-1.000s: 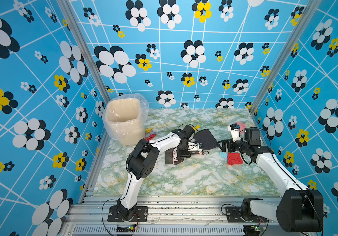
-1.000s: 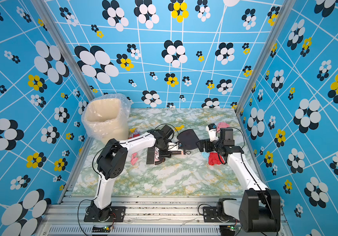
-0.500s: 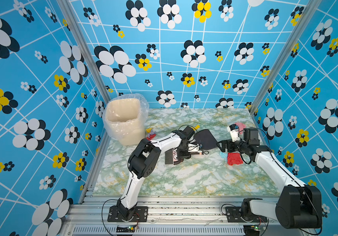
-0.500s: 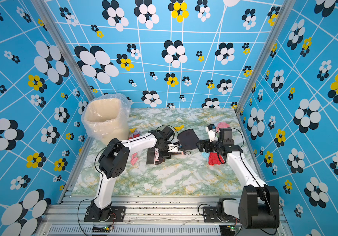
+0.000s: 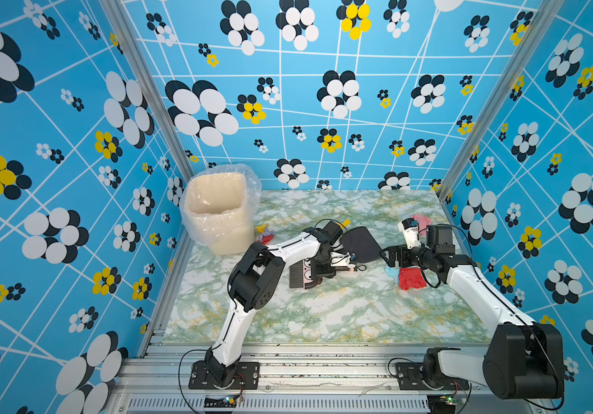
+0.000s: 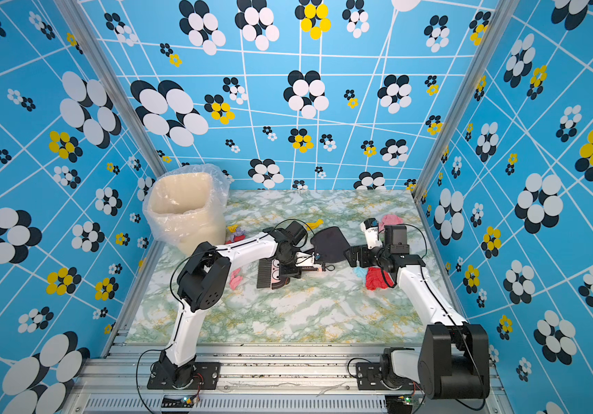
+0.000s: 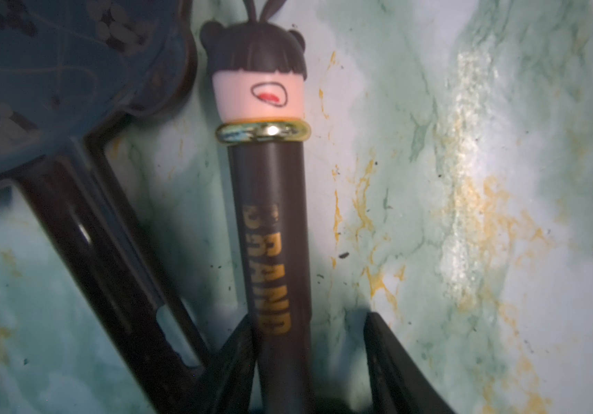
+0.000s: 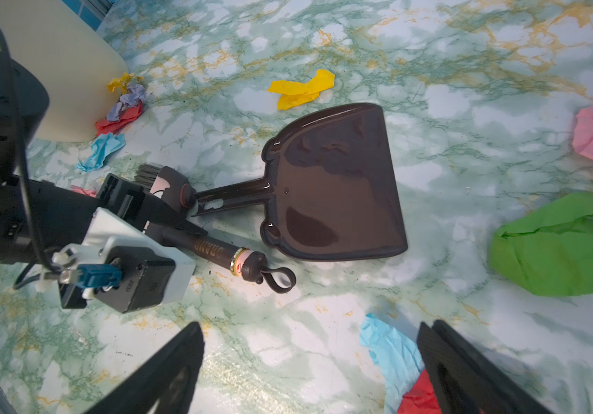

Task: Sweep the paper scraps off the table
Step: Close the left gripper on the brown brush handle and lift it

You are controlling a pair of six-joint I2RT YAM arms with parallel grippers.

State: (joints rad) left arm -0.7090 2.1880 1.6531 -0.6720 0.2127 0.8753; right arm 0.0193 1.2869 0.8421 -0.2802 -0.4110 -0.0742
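Paper scraps (image 5: 411,279) lay loose on the table (image 5: 323,315): light-blue scrap (image 8: 388,344) and red scrap (image 8: 418,398) just beside one finger of my right gripper (image 8: 311,324), green scrap (image 8: 553,247) ahead of it. Its jaws stood wide apart, holding nothing. Dustpan (image 8: 334,179) lay flat ahead of it too. My left gripper (image 7: 309,326) straddled the brush handle (image 7: 270,215), jaws apart: one finger touched it, the other showed a gap. More scraps sat by the bin (image 5: 216,211), well apart from both grippers.
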